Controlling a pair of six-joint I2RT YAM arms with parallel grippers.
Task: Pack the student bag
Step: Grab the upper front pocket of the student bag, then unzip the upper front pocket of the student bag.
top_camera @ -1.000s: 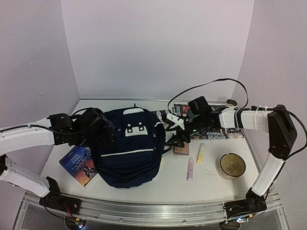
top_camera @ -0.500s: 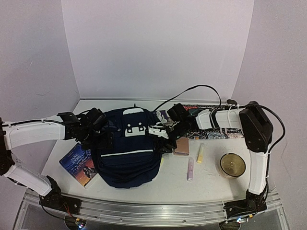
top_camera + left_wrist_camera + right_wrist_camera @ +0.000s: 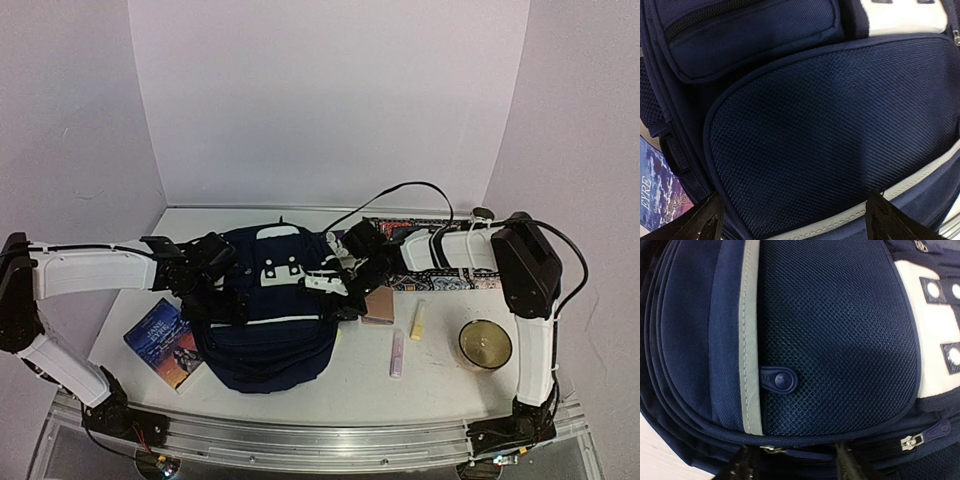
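Since both arms reach in from opposite sides, I read the top view as a move to steady the student bag [image 3: 265, 335] and get at a zip. The left gripper [image 3: 226, 293] hangs over the bag's left flank and the right gripper [image 3: 338, 289] over its right. The bag lies flat, left of the table's middle, with its base toward the near edge. Nothing looks packed yet, I judge: a book [image 3: 163, 344] lies just beside it toward the near-left corner, and a bowl [image 3: 485, 344] sits toward the near-right corner. On the left wrist camera the claw is spread wide, and its fingertips [image 3: 702, 222] frame the bag's navy mesh panel, which is edged by a pale stripe [image 3: 920, 180]. I cannot tell whether they touch the fabric. On the right wrist camera the claw is partly open and grips nothing I can see, its fingers straddling the zip line at the bag's edge, near a silver slider [image 3: 912, 441]. The bag shows dark navy weave, a rubber tab [image 3: 779, 379] on the mesh and a white patch [image 3: 935, 325] with eyelets, and every zip in sight looks closed.
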